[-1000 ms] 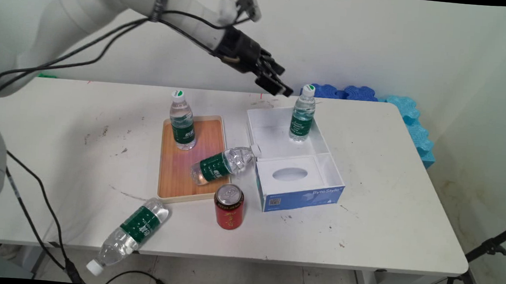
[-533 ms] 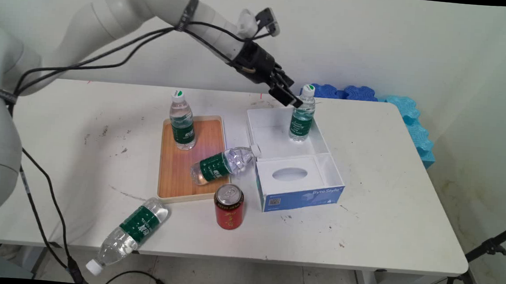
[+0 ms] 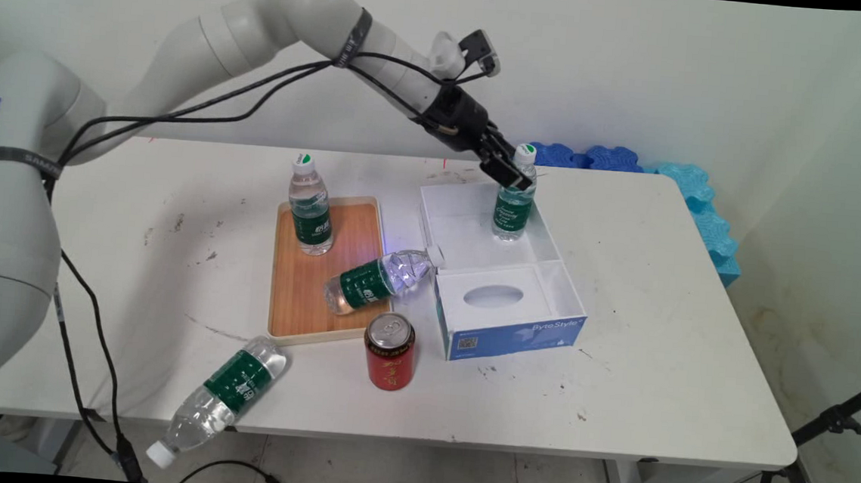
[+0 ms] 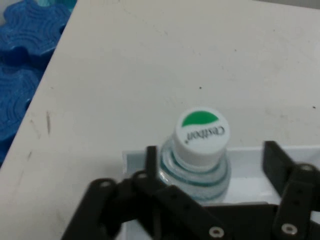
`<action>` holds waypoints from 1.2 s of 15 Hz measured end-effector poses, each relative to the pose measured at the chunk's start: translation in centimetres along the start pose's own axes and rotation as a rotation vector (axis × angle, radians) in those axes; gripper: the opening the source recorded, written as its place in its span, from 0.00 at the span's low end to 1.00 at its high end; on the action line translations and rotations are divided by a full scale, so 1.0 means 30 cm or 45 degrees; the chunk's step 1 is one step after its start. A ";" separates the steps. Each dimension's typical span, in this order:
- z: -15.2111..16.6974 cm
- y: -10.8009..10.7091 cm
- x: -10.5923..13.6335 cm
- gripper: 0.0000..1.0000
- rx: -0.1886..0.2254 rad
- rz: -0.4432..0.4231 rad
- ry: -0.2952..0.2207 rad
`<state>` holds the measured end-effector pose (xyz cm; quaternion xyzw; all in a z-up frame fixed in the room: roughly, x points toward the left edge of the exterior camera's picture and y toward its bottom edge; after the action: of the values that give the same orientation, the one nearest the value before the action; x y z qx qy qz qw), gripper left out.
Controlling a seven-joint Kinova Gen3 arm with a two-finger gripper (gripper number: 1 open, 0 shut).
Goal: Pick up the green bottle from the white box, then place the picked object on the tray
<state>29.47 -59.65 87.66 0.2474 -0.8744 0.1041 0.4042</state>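
Reaching: the gripper [image 3: 515,175] hangs over the far part of the open box, level with the neck of the upright bottle standing there.
Pincer state: fingers [image 4: 272,159] partly open and closing, one on each side of the bottle's neck in the hand view; nothing clamped between them, contact with the bottle not clear.
Nearest thing: upright water bottle [image 3: 514,202], white cap with a green mark, green label; the hand view shows its cap [image 4: 200,134] between the two fingers and a little ahead of the linkage.
Holder: white and blue tissue box [image 3: 538,332], lid flap open toward the far side; the bottle stands in the open white part at the far right corner.
Beside the box: a second water bottle [image 3: 375,279] lies on its side, cap end by the box's left wall, base end over the tray's near right corner.
Tray: wooden tray [image 3: 298,293] left of the box, with a third bottle [image 3: 311,210] upright at its far end.
Near side: red can [image 3: 389,351] upright just in front of the tray's near right corner; a fourth bottle [image 3: 219,397] lies at the table's near edge, cap past the edge.
Surface: white table [image 3: 658,348].
Behind: blue foam pieces [image 3: 695,196] at the table's far right edge.
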 end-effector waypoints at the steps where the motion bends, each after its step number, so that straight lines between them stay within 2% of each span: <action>1: 0.011 -0.003 0.004 0.00 0.003 -0.004 0.003; 5: 0.029 -0.007 0.008 0.00 0.020 0.002 0.006; 9: 0.002 -0.003 0.020 0.00 0.032 0.012 0.024; 12: -0.069 0.003 0.048 0.00 0.046 0.021 0.068; 18: -0.299 0.030 0.067 0.00 0.051 0.043 0.153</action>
<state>33.78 -56.14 95.04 0.2341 -0.8503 0.1430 0.4491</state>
